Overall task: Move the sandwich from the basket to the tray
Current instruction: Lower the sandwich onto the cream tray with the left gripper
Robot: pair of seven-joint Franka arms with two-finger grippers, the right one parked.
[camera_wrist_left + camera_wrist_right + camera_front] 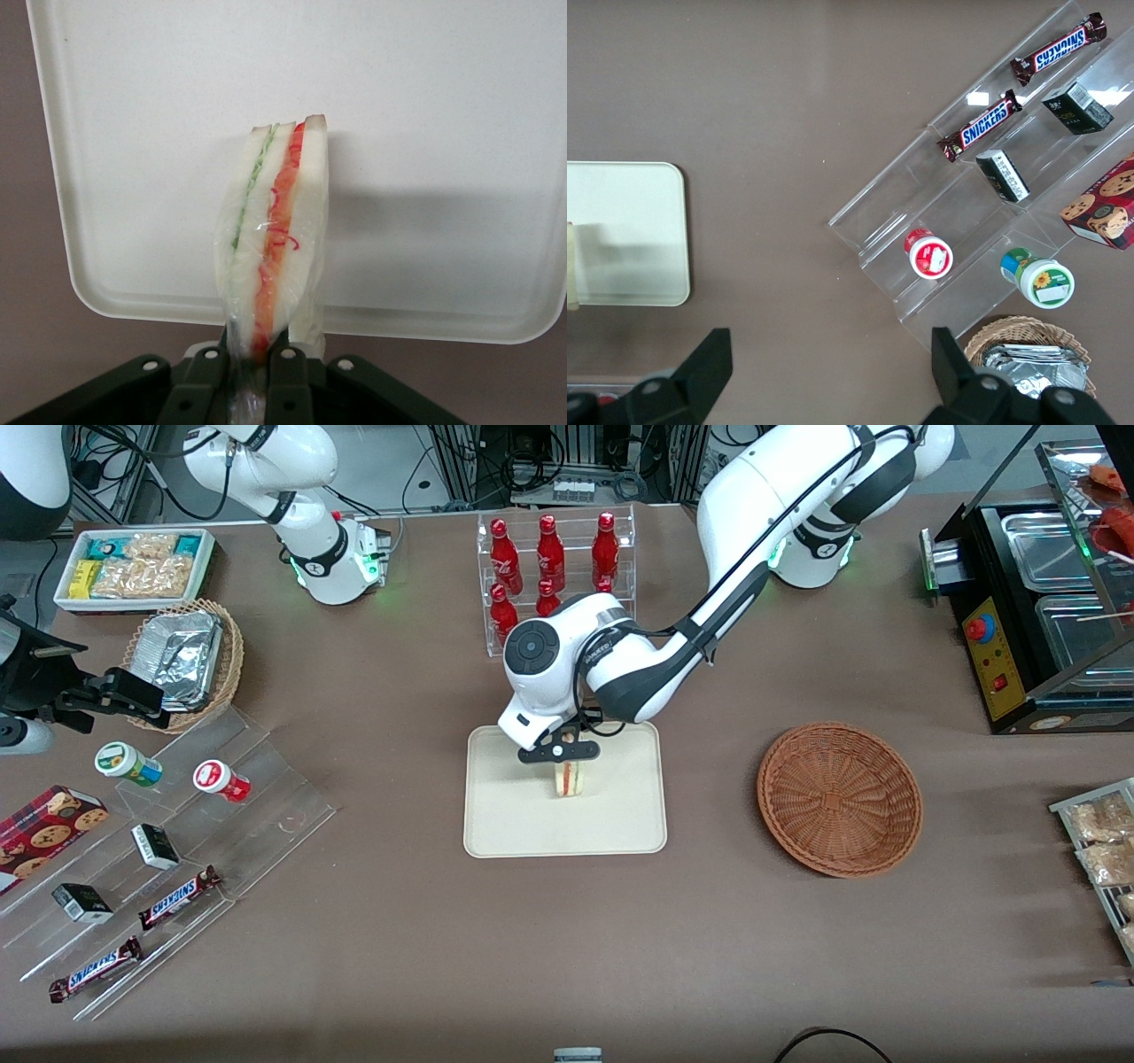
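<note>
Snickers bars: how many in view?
2. Both lie on the clear stepped stand toward the parked arm's end: in a row on the lowest step, nearest the front camera.

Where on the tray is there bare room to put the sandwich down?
The claw is shut on the sandwich above the tray. Nothing else lies on the tray: its whole surface is bare, widest between the sandwich and the rim nearer the front camera. It is crowded only at the rim nearest the bottle rack, under the arm.
</note>
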